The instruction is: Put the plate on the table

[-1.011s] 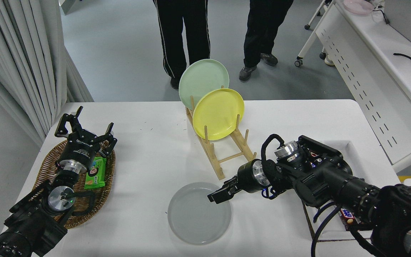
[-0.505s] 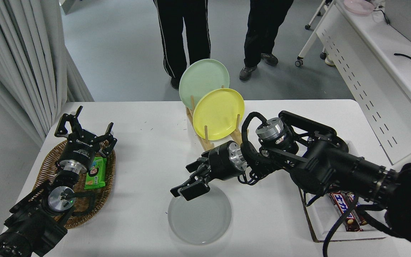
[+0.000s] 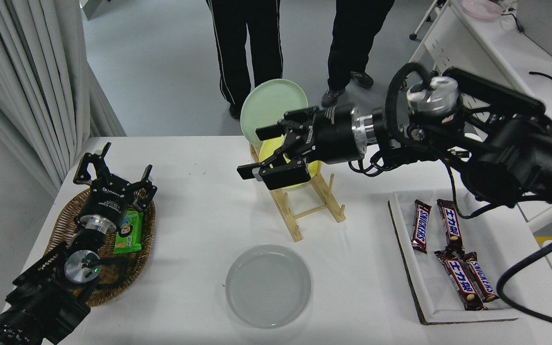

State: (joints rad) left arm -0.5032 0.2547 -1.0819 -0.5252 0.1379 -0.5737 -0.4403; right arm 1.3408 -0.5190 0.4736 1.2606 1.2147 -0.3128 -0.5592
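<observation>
My white table point(image 3: 199, 211) fills the view, with two people's legs point(image 3: 249, 48) beyond its far edge. The grey plate point(image 3: 268, 285) lies flat near the front edge. My right gripper point(image 3: 269, 153) hangs open and empty before the yellow plate point(image 3: 300, 178) in the wooden rack point(image 3: 304, 211). My left gripper point(image 3: 113, 175) sits open above the wicker basket point(image 3: 65, 225).

One high head view looks forward and down over the white desk point(image 3: 199, 211), floor toward twelve o'clock.
</observation>
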